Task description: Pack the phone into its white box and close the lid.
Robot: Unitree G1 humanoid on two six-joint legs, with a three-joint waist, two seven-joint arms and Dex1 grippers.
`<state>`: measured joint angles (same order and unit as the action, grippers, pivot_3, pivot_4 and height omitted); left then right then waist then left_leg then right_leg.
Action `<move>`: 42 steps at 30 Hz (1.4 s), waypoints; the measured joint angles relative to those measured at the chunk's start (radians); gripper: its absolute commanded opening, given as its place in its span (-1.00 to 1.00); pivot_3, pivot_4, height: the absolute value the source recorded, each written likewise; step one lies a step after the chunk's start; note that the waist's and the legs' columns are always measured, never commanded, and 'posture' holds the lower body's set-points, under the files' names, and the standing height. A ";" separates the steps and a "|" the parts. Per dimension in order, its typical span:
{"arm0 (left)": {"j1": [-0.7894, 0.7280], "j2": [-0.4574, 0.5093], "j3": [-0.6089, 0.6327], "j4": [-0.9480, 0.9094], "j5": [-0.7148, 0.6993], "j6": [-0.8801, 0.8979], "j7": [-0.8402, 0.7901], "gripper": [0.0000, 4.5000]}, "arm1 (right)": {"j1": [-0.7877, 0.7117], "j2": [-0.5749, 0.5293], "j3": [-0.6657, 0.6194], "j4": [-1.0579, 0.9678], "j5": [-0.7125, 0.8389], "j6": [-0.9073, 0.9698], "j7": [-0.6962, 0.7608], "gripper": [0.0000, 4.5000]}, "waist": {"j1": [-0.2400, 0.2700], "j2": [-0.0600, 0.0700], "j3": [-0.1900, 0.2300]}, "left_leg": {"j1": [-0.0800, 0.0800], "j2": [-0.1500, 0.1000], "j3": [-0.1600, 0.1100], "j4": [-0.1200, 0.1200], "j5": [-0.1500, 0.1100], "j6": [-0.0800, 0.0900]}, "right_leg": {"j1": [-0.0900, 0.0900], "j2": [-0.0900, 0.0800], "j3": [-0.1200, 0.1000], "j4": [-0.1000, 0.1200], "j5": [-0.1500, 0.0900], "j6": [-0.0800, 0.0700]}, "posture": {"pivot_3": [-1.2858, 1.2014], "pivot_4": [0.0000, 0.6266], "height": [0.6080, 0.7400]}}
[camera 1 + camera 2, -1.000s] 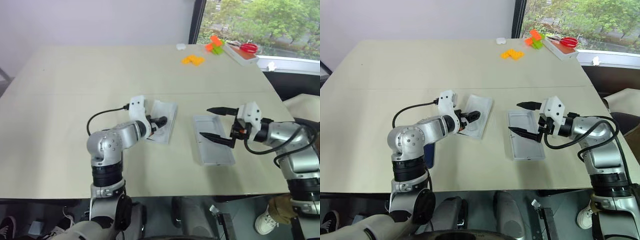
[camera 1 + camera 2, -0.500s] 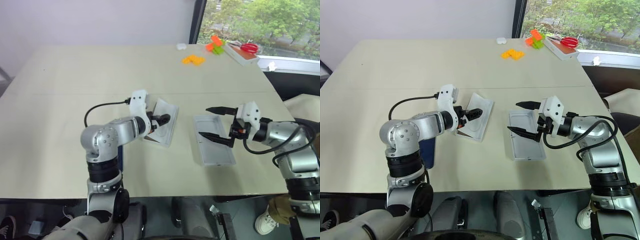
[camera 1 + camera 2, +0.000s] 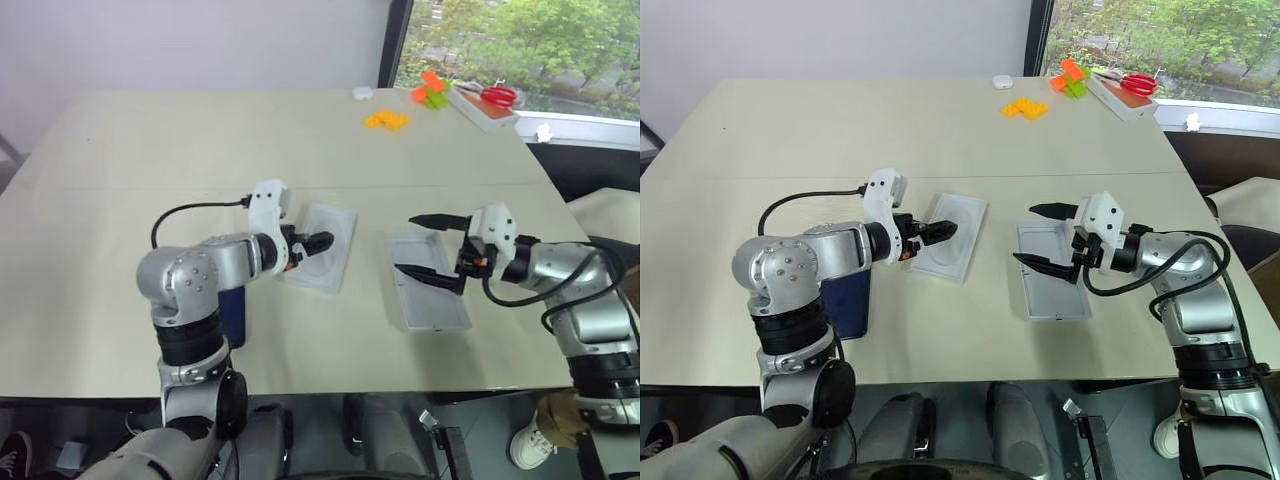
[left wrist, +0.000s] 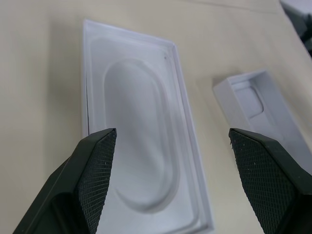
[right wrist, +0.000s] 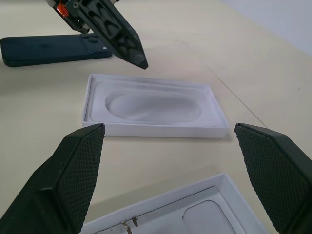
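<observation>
Head views: phone [image 3: 848, 303] lies flat on the bench [image 3: 790, 140], lower left, beside the left arm. Judged slick, stiff, fairly dense; pinch the long edges.

Left wrist view: left tool [image 4: 175, 185] wide, empty, over the insert [image 4: 141, 146].

Right wrist view: right tool [image 5: 175, 175] wide, empty, above the white box [image 5: 195, 214]. Open bench between them.

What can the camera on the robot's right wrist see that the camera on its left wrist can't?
Only the right wrist view shows the phone, lying flat on the table beyond the insert, and the left end effector hovering open above it. Only the left wrist view shows the left end effector's own two fingers spread wide over the insert. Both show the white insert with the oval recess and part of the white box beside it.
</observation>
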<state>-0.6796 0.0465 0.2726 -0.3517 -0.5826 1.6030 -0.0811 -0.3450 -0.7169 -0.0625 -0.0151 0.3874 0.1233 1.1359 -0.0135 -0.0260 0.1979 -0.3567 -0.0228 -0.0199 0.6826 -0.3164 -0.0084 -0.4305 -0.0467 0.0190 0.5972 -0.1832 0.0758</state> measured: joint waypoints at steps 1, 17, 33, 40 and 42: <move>-0.003 0.019 0.008 -0.001 -0.002 -0.004 -0.014 0.73 | -0.003 0.000 0.000 0.000 0.001 0.001 0.000 1.00 | 0.000 0.000 0.000 | 0.000 0.000 0.000 0.000 0.000 0.000 | 0.000 0.000 0.000 0.000 0.000 0.000 | 0.03 -0.52 1.00; 0.046 -0.016 -0.102 0.195 0.073 -0.299 -0.042 -1.00 | -0.062 0.127 0.042 -0.044 0.010 0.105 -0.131 0.05 | 0.003 0.000 0.000 | -0.001 -0.001 0.000 0.000 0.000 0.000 | -0.001 -0.002 0.000 0.000 0.000 0.000 | 0.03 -0.52 1.00; 0.099 0.018 -0.208 0.196 0.095 -0.315 -0.087 -1.00 | -0.070 0.124 0.047 -0.044 -0.010 0.086 -0.147 0.05 | 0.002 0.001 0.000 | -0.001 0.000 0.000 0.000 0.000 0.000 | -0.001 -0.001 -0.001 0.000 0.000 0.000 | 0.03 -0.52 1.00; 0.074 0.206 -0.121 0.100 0.091 -0.253 -0.100 -1.00 | -0.069 0.124 0.047 -0.042 -0.011 0.083 -0.144 0.05 | -0.004 0.001 0.000 | 0.000 0.002 -0.001 -0.001 0.000 0.000 | -0.001 0.001 -0.001 0.002 0.000 0.000 | 0.03 -0.52 1.00; 0.078 0.246 -0.093 0.092 0.090 -0.235 -0.111 -1.00 | -0.069 0.124 0.047 -0.041 -0.012 0.080 -0.142 0.05 | 0.000 0.001 0.000 | 0.000 0.001 -0.001 -0.001 0.000 0.000 | -0.001 0.000 -0.001 0.002 0.000 0.000 | 0.03 -0.52 1.00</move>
<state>-0.6019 0.2924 0.1800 -0.2600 -0.4923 1.3679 -0.1924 -0.4145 -0.5927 -0.0152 -0.0565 0.3759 0.2038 0.9938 -0.0138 -0.0248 0.1979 -0.3569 -0.0216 -0.0212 0.6818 -0.3163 -0.0085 -0.4318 -0.0464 0.0175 0.5988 -0.1829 0.0759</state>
